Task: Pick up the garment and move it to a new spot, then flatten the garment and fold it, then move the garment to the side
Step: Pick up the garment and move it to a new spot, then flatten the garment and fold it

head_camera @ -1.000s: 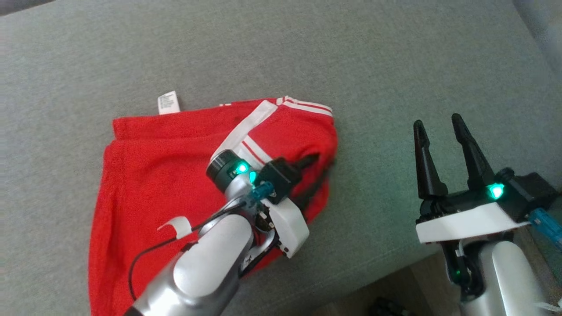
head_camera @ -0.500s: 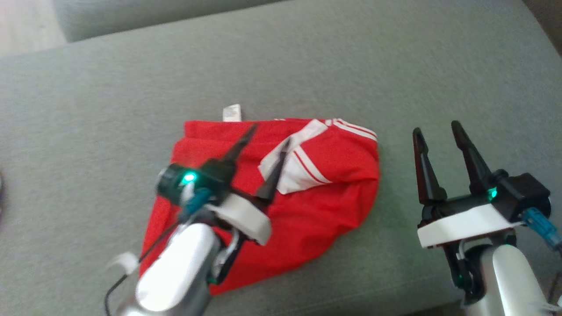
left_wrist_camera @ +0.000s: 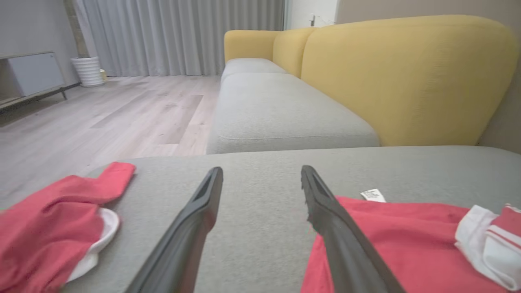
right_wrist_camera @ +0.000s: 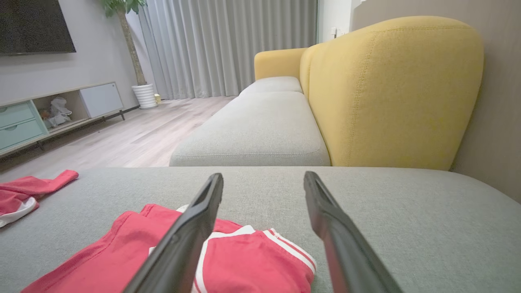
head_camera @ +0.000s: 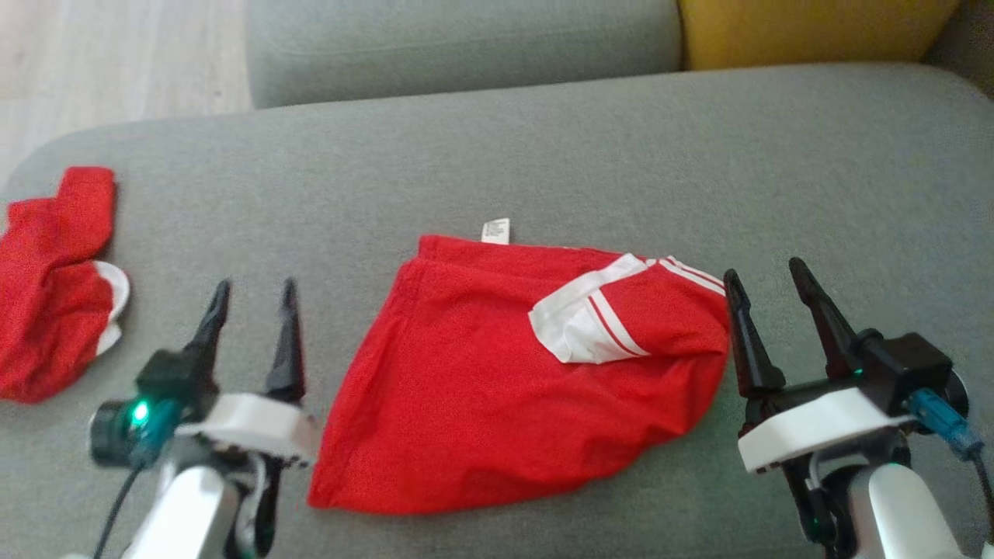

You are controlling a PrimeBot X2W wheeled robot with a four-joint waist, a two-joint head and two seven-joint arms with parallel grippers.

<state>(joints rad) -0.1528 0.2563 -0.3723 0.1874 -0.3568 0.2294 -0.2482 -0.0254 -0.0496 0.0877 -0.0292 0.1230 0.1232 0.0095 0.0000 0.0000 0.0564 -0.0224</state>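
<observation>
- Now that the left claw [head_camera: 255, 287] has let go, the head view shows it wide open and empty, pulled back just left of the garment [head_camera: 481, 388]. A second ago it was half open, low on the cloth. The camera has swung as well, so I don't count the garment's shift in frame as travel.
- From the same view, the garment lies doubled over on the sofa cushion [head_camera: 543, 155], its striped band [head_camera: 582, 326] on top and a white label [head_camera: 495, 230] poking out at the garment's far edge. The right claw [head_camera: 763, 269] hovers wide and empty just right of the garment, as it did before. Another red piece [head_camera: 46, 310] lies well left of the garment.
- On the left wrist view, the fingers are spread with nothing between them. The garment [left_wrist_camera: 407, 240] sits beside the right-hand finger.
- On the right wrist view, the jaws are likewise wide and the garment [right_wrist_camera: 252, 260] lies below them, untouched.
- My read is that the release closes this one fold. What remains is folding or straightening the striped end, then shifting the garment aside, which needs a fresh grip.
</observation>
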